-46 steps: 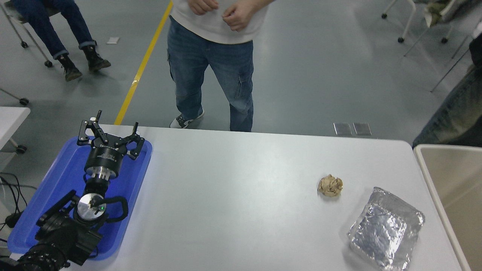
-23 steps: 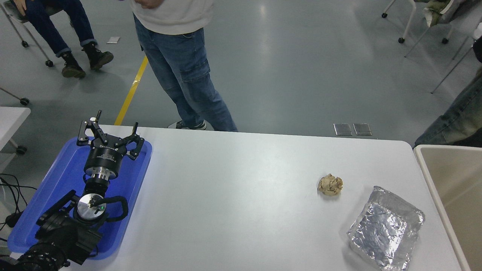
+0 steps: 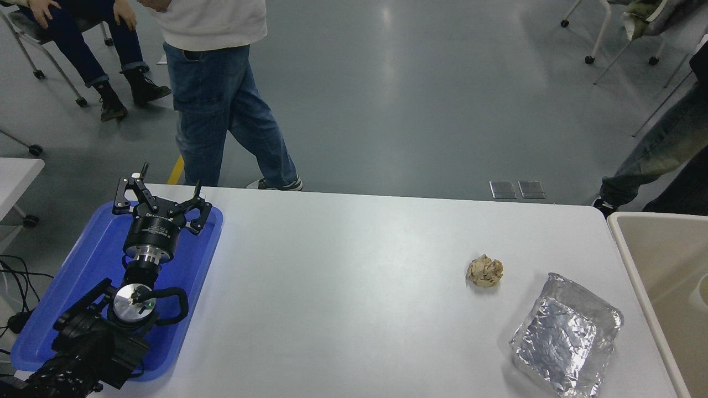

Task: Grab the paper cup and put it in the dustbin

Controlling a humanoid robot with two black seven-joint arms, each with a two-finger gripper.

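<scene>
The crinkled silver foil tray [image 3: 565,338] is lying at five o'clock on the white worktop [image 3: 343,287], the crumpled tan paper ball [image 3: 485,271] just beyond it. At four o'clock the large beige plastic dustbin [image 3: 636,260] is standing against the worktop's edge; a pale curved rim, perhaps the paper cup [image 3: 703,291], is showing inside. At eight o'clock the left hand [image 3: 161,195] is resting open and empty over the blue plastic tray [image 3: 83,265]. A person in jeans [image 3: 221,110] is walking beyond.

One high head view, forward and down over the white table [image 3: 354,287].
</scene>
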